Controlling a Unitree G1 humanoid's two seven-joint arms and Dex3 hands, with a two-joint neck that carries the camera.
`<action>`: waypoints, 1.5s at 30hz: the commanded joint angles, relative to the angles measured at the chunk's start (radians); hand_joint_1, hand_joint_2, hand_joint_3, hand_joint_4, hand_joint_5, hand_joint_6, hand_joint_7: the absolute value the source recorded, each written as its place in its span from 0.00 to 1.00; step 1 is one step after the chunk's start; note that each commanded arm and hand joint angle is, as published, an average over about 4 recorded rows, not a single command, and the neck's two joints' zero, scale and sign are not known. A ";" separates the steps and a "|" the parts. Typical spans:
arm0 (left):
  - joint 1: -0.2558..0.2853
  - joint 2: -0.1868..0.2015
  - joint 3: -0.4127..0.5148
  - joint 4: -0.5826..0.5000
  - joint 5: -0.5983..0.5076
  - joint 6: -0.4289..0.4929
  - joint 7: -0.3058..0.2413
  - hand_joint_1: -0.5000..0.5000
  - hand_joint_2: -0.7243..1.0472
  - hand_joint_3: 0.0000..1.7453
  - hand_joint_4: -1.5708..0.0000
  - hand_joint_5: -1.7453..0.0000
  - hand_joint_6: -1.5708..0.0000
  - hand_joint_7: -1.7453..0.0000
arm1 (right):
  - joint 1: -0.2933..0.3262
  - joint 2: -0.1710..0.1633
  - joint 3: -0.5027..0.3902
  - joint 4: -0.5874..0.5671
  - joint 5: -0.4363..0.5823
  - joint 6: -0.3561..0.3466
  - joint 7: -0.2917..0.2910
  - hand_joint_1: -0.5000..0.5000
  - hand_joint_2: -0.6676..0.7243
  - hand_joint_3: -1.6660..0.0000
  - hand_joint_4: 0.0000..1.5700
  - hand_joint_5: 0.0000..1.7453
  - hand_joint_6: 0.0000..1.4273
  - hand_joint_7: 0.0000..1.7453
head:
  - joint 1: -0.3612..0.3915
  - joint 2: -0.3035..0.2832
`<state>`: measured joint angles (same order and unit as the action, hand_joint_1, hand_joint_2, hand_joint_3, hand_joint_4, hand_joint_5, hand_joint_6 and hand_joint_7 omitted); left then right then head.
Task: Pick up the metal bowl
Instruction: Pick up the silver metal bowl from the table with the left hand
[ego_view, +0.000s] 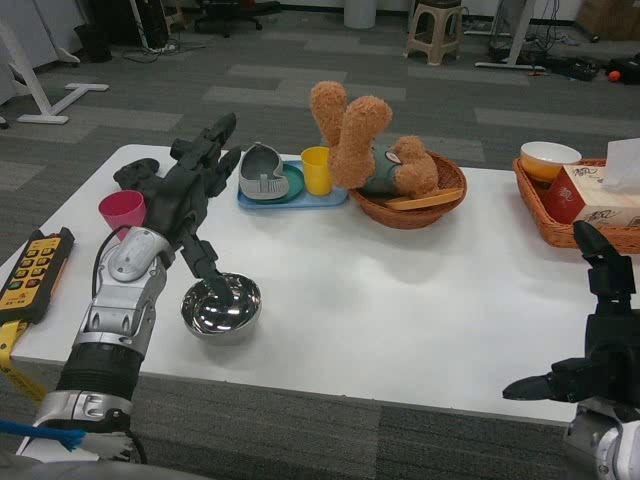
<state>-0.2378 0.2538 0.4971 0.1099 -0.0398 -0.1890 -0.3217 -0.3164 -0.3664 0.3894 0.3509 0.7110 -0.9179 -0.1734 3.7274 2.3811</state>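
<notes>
The metal bowl (222, 307), shiny and round, sits on the white table (400, 300) near its front left edge. My left hand (190, 195) hovers just behind and above it, fingers stretched out toward the far side of the table. One digit (208, 270) points down into the middle of the bowl; whether it touches the metal is unclear. Nothing is held in that hand. My right hand (595, 345) waits at the front right corner of the table, fingers apart and empty.
A pink cup (121, 211) and a yellow remote (35, 272) lie left of my left arm. Behind are a blue tray (290, 192) with a grey dish and yellow cup (316, 169), a wicker basket with a teddy bear (375, 150), and a basket (585, 215) with a bowl and tissue box.
</notes>
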 joint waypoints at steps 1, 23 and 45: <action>-0.003 0.001 0.000 0.007 -0.036 -0.002 -0.001 0.00 0.61 0.05 1.00 0.84 1.00 0.82 | 0.011 -0.006 -0.001 0.000 0.007 -0.011 -0.002 0.71 0.95 0.88 0.22 0.39 0.00 0.32 | 0.002 -0.001; 0.003 -0.001 -0.004 -0.058 0.442 0.242 -0.098 0.00 0.84 0.05 1.00 0.59 1.00 0.81 | 0.011 -0.004 -0.002 0.005 0.009 -0.011 -0.003 0.71 0.95 0.89 0.22 0.39 0.00 0.32 | 0.007 0.000; -0.086 0.074 -0.224 0.169 0.779 0.398 -0.040 0.00 0.80 0.05 1.00 0.65 1.00 0.84 | 0.020 -0.005 -0.003 0.005 0.016 -0.012 -0.002 0.71 0.95 0.89 0.22 0.39 0.00 0.32 | 0.003 0.033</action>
<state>-0.3122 0.3067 0.2908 0.2453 0.7151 0.1788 -0.3637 -0.3108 -0.3667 0.3890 0.3547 0.7157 -0.9185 -0.1735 3.7312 2.4124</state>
